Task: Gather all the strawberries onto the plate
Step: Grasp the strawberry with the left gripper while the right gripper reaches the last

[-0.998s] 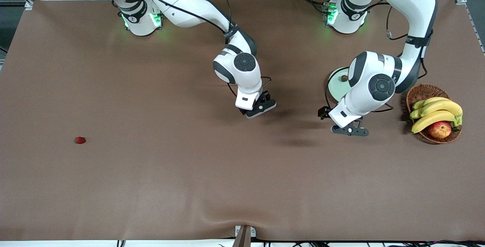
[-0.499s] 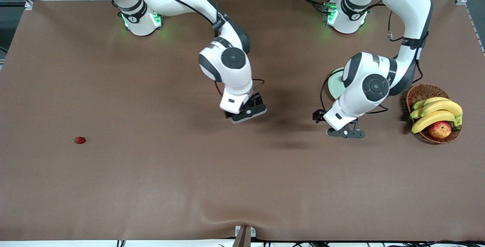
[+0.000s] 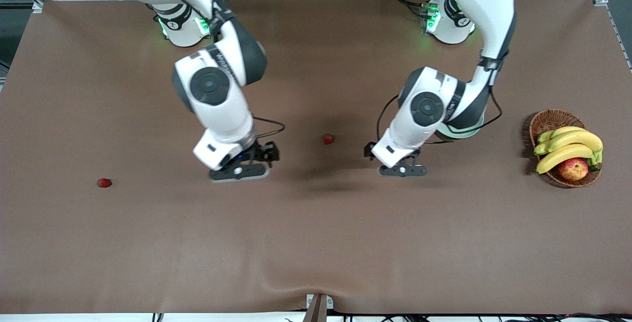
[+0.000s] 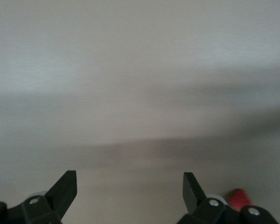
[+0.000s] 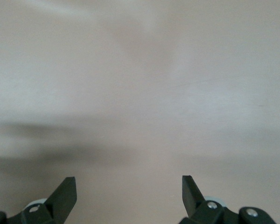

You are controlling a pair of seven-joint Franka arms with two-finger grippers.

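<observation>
One strawberry (image 3: 328, 139) lies on the brown table in the middle, between the two grippers. It shows as a red spot (image 4: 238, 198) beside one finger in the left wrist view. A second strawberry (image 3: 104, 182) lies toward the right arm's end. Only a sliver of the pale green plate (image 3: 464, 136) shows, because the left arm covers the rest and whatever it holds. My left gripper (image 3: 402, 170) (image 4: 129, 186) hangs open and empty over bare table beside the middle strawberry. My right gripper (image 3: 239, 171) (image 5: 129, 186) is open and empty too, over bare table between the two berries.
A wicker basket (image 3: 543, 119) with bananas (image 3: 568, 146) and an apple (image 3: 572, 169) stands at the left arm's end, beside the plate. The brown cloth lies flat near the front edge.
The right arm swung away toward its own end, and a strawberry now shows on the table where its gripper had been. The left arm moved toward the middle and now covers most of the plate.
</observation>
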